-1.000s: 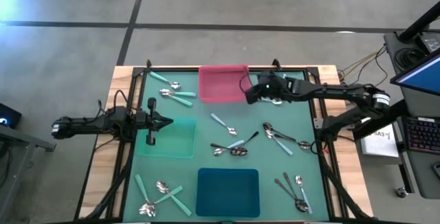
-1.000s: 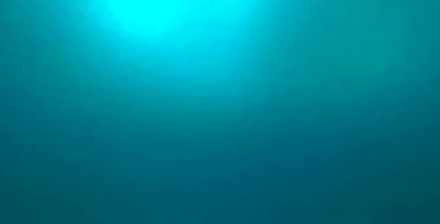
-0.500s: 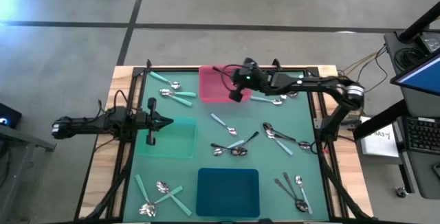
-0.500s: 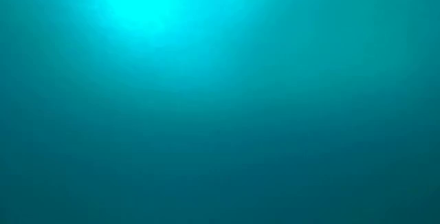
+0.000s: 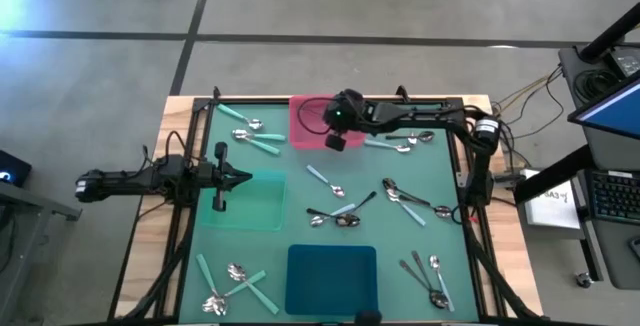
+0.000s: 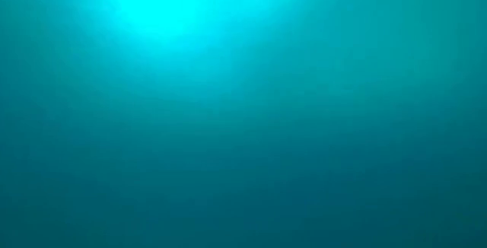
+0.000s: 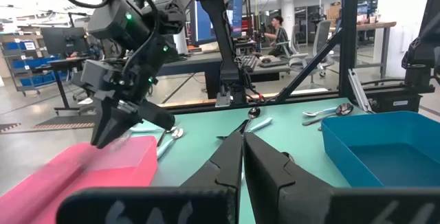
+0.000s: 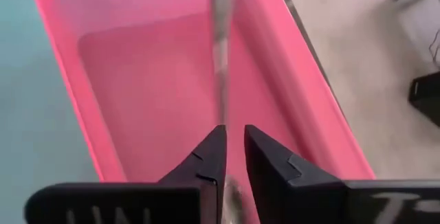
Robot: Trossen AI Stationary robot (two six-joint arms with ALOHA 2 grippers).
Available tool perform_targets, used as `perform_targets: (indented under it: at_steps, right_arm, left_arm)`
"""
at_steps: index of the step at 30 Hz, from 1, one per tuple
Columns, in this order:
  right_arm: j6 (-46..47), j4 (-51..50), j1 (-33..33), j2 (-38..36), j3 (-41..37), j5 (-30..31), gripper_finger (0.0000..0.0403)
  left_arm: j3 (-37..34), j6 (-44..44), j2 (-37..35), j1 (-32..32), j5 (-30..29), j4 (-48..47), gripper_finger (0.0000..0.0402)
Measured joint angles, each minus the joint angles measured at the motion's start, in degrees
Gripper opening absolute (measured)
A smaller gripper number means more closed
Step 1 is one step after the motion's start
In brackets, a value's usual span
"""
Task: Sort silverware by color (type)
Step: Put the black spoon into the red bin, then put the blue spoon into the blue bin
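Note:
My right gripper (image 5: 336, 138) hangs over the pink tray (image 5: 308, 126), pointing slantwise down; in its wrist view the fingers stand a little apart (image 8: 234, 138). A blurred grey spoon (image 8: 221, 59) runs from between them out over the tray floor. Other spoons lie flat on the teal mat: mint-handled ones at the far left (image 5: 252, 134) and near left (image 5: 234, 284), mixed ones in the middle (image 5: 340, 212) and at the right (image 5: 410, 201). My left gripper (image 5: 243, 176) waits shut above the green tray (image 5: 250, 211). My right gripper has the grey spoon's one end (image 8: 229, 195) between its two fingers, which come slanting down from the table's right side. The spoon lies along the fingers and reaches out past their ends. Whether the fingers still touch it I cannot tell.
A blue tray (image 5: 332, 278) sits at the near middle. More spoons lie just right of the pink tray (image 5: 400, 144) and at the near right (image 5: 430, 281). Black frame rails border the mat. The low view shows only a teal glow.
My right gripper has gone toward the table's left edge, from beside the pink tray's right rim to over its inside, rolling about its own line as it went. The left arm has kept still.

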Motion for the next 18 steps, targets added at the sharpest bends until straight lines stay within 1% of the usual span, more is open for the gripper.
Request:
perform_targets:
  at_steps: [6, 9, 12, 15, 18]
  right_arm:
    - [2.88, -2.87, 0.06, -1.59, -0.08, -0.03, 0.0051]
    - [6.63, -9.03, 0.81, -3.64, -0.08, -0.05, 0.0051]
    - [13.12, -17.18, 2.27, -6.36, -0.11, -0.14, 0.0052]
    - [18.45, -24.92, 4.79, -9.65, -0.50, 0.06, 0.0052]
    - [25.31, -30.11, 8.17, -13.33, -1.72, 0.00, 0.0052]
  left_arm:
    - [0.00, 0.00, 0.00, -0.01, 0.01, 0.00, 0.0000]
    - [0.00, 0.00, 0.00, 0.00, 0.01, 0.00, 0.0000]
    - [0.00, 0.00, 0.00, 0.00, -0.01, 0.00, 0.0000]
    - [0.00, 0.00, 0.00, -0.01, 0.01, 0.01, 0.0000]
    - [0.00, 0.00, 0.00, 0.00, 0.01, 0.00, 0.0000]
